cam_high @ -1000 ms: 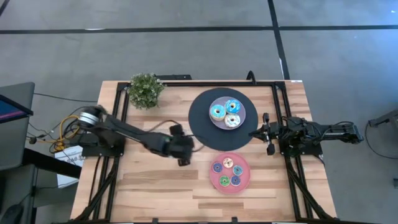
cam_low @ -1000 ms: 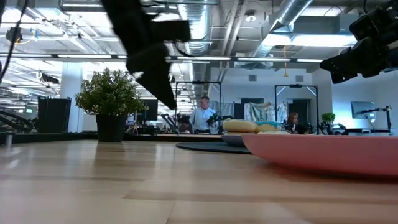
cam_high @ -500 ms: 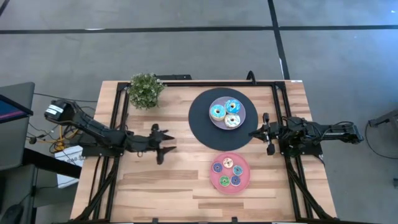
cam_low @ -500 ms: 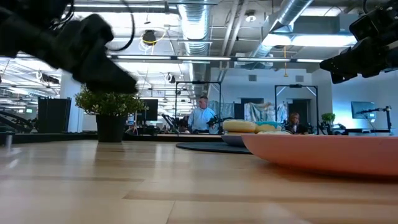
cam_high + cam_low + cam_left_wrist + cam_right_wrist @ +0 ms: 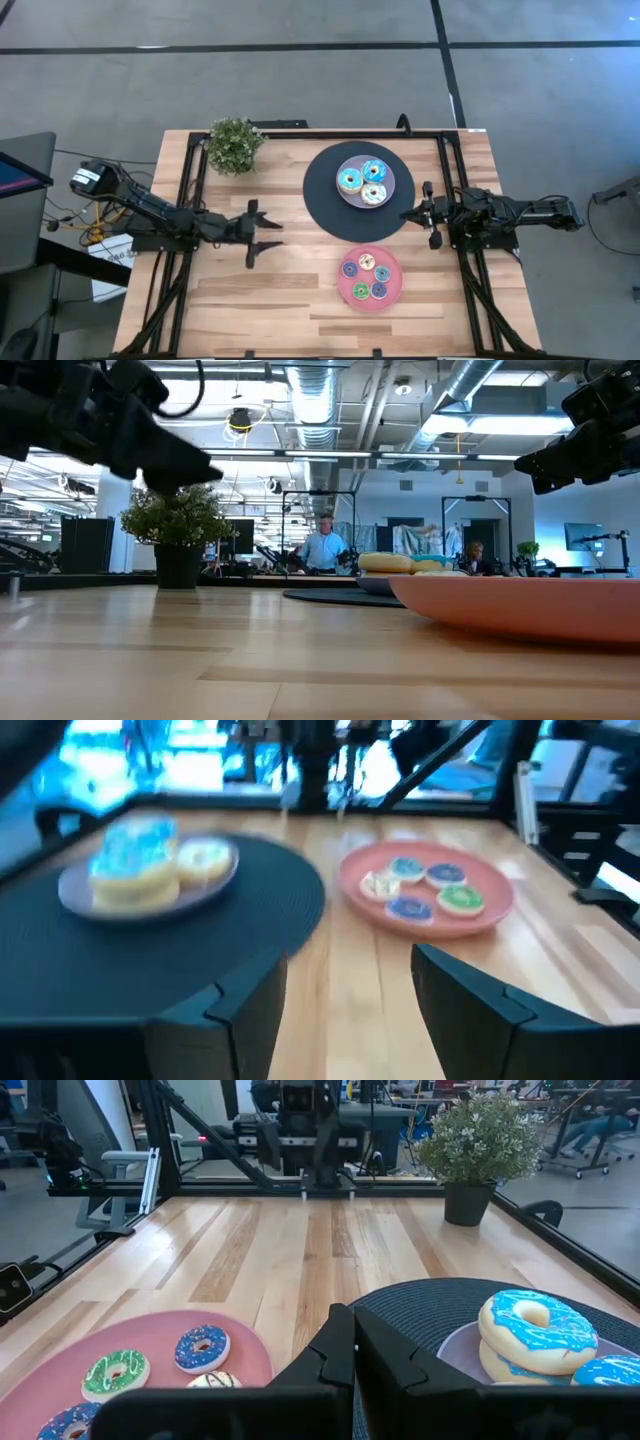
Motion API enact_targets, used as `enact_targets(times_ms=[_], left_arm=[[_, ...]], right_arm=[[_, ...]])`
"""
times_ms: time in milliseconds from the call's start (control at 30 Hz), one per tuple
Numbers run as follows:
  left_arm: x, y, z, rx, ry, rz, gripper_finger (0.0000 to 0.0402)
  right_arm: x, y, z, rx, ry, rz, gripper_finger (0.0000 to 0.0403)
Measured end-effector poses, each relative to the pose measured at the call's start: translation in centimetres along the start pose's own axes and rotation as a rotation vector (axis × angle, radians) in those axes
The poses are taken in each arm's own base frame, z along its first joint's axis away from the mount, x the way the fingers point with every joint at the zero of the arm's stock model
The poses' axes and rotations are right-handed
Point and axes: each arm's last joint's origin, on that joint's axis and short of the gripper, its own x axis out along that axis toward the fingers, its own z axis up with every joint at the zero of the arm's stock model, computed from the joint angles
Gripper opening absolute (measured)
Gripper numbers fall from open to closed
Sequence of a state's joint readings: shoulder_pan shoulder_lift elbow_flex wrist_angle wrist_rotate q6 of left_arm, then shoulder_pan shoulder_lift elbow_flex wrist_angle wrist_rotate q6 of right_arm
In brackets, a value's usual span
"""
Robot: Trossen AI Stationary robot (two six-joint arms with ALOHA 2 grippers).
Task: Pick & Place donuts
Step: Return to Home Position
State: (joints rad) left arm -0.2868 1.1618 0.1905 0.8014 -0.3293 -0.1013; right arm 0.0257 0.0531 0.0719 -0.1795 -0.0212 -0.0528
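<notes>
Retracted leftward, the left gripper (image 5: 266, 234) hovers open, well apart from donuts (image 5: 350, 180)

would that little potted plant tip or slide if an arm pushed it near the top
Probably tips: the potted plant carries foliage wider than its small dark pot, so it looks top-heavy. Pushed low on the pot, it would more likely slide across the smooth wooden table.

We are seeing donuts (image 5: 349, 180) lying in a plate (image 5: 391, 183) on the disc (image 5: 320, 195) and in a second plate (image 5: 369, 305) just before it on the desk (image 5: 280, 290).
</notes>
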Motion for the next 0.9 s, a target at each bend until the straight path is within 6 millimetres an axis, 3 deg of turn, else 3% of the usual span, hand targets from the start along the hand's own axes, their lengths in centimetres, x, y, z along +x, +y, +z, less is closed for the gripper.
enact_targets(times_ms=[233, 533, 800, 900], left_arm=[[0.4, 1.6, 0.6, 0.082, -0.048, 0.042, 0.0166], [0.7, 4.2, 1.0, 0.009, -0.04, -0.095, 0.0086], [-1.5, 4.8, 2.1, 0.018, -0.013, -0.035, 0.0012], [-2.8, 4.7, 2.6, 0.038, -0.02, -0.048, 0.0003]], right_arm=[[0.0, 0.0, 0.0, 0.0, 0.0, 0.0, 0.0], [0.0, 0.0, 0.0, 0.0, 0.0, 0.0, 0.0], [0.0, 0.0, 0.0, 0.0, 0.0, 0.0, 0.0], [0.0, 0.0, 0.0, 0.0, 0.0, 0.0, 0.0]])
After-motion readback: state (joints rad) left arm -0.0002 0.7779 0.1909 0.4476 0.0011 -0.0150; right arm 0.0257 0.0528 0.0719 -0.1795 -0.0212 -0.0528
